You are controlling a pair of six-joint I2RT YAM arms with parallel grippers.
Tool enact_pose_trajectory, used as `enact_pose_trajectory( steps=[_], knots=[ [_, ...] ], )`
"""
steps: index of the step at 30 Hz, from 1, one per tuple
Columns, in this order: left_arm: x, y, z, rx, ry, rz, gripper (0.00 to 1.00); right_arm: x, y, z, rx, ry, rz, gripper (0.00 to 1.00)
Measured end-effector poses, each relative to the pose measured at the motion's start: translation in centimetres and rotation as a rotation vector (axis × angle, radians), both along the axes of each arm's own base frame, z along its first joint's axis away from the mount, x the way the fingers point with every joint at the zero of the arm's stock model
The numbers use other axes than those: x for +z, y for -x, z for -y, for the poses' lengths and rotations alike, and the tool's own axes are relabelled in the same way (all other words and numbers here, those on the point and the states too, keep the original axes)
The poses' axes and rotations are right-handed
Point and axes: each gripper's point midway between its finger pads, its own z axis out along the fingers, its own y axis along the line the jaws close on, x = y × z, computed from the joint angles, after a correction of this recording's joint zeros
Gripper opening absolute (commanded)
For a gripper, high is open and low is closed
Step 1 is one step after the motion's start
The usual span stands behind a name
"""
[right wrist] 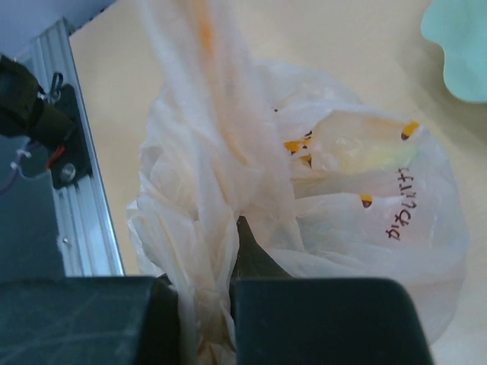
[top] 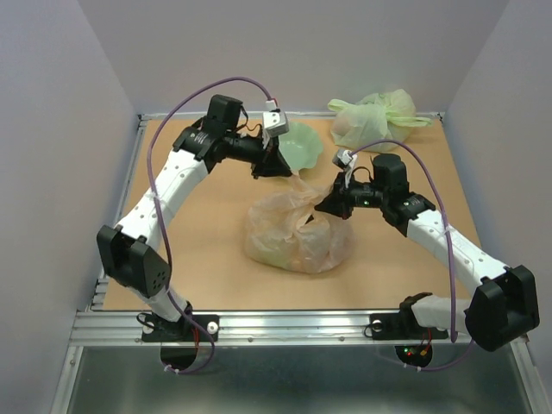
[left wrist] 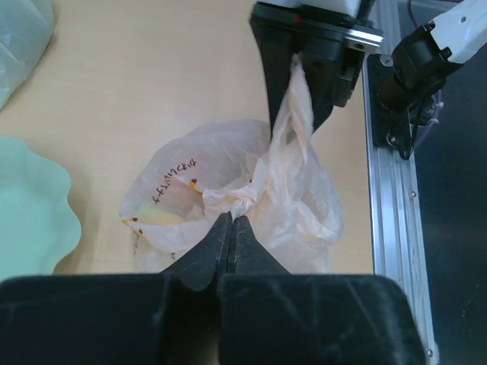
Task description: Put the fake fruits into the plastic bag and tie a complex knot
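Top external view puts the left claw (top: 278, 168) at the far-left shoulder of the plastic bag (top: 293, 237), jaws pressed together. From its wrist camera we see the tips meeting on the crumpled film pulled up from the bag's mouth, so we judge it pinches a fold there. The bag slumps on the bench (top: 198, 241), and the fake fruits (right wrist: 358, 148) show as pale yellow shapes through the film, already inside. At the bag's far-right shoulder the right claw (top: 328, 205) is clamped on a twisted handle strip (left wrist: 297, 106), which runs taut from the bag's mouth up into its jaws. We judge the knot turns on this: the strip's long axis points from the mouth toward the right claw, while the left claw sits higher, farther from the mouth, placed to cross its own fold around that strip.
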Motion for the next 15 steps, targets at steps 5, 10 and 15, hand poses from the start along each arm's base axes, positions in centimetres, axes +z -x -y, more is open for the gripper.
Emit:
enact_pose_trajectory(
  steps=[5,10,15],
  knots=[
    [-0.3,5.6,-0.4,0.108,-0.020,0.013,0.00,-0.1,-0.4,0.1,-0.130,-0.031,-0.172,0.00],
    [-1.0,10.3,1.5,0.198,-0.008,-0.006,0.00,0.1,-0.6,-0.2,-0.204,-0.072,-0.283,0.00],
    [-5.0,10.0,4.1,0.329,-0.081,-0.063,0.00,-0.2,-1.2,-0.2,-0.276,-0.092,-0.367,0.00]
  ],
)
